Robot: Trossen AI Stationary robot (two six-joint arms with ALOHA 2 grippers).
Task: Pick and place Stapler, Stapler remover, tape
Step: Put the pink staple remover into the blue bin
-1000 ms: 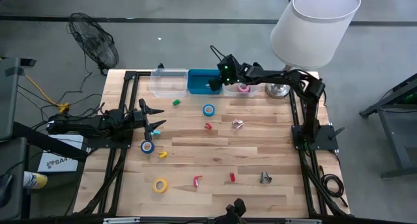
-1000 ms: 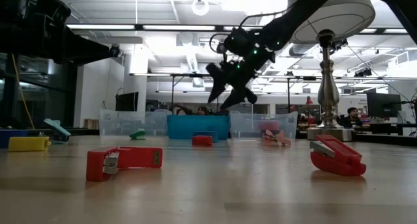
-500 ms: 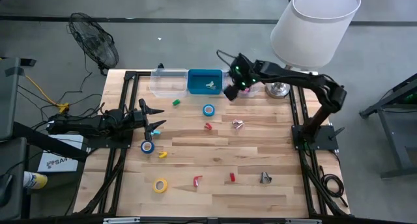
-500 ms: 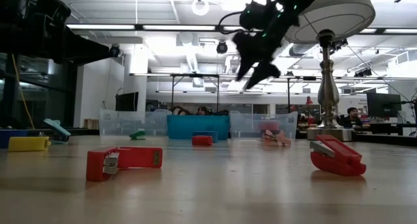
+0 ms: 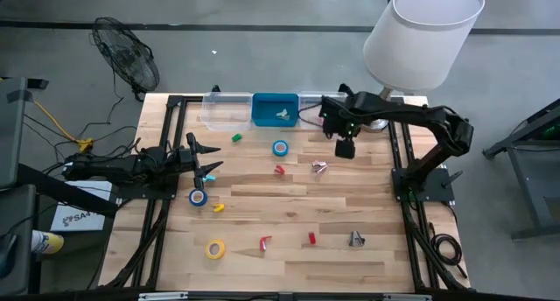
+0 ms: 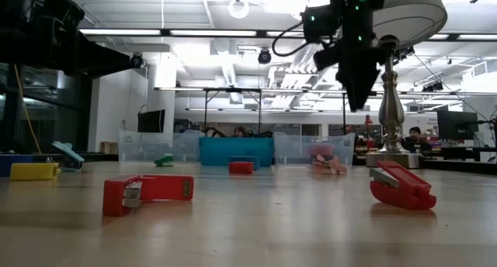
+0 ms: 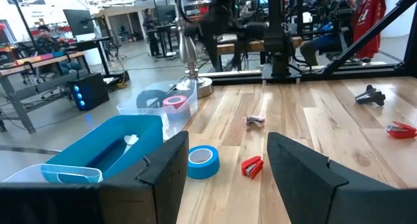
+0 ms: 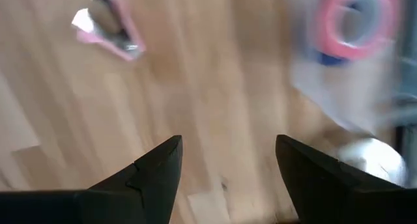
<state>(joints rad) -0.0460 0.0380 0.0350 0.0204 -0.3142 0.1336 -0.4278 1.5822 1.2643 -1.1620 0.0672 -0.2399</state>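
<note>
The right gripper [image 5: 345,147] hung above the table near the row of bins at the far edge, its jaws spread apart and carrying nothing, which suited an arm between one pick and another. Just in front of it and to its left on the wood lay a small pink staple remover [image 5: 318,167], probably the next thing it was placed to reach. A pink tape roll [image 8: 355,22] already sat in the clear bin [image 7: 184,100], though that view was smeared. The blue bin [image 5: 274,109] held a pale piece I could not identify. A blue tape roll [image 5: 280,148] lay near the bins, another blue roll [image 5: 199,197] just in front of the left gripper [image 5: 207,160], which waited at the table's left edge with jaws parted and holding nothing. A yellow tape roll [image 5: 215,248] and red staplers [image 6: 147,193] sat nearer the front, unsorted.
</note>
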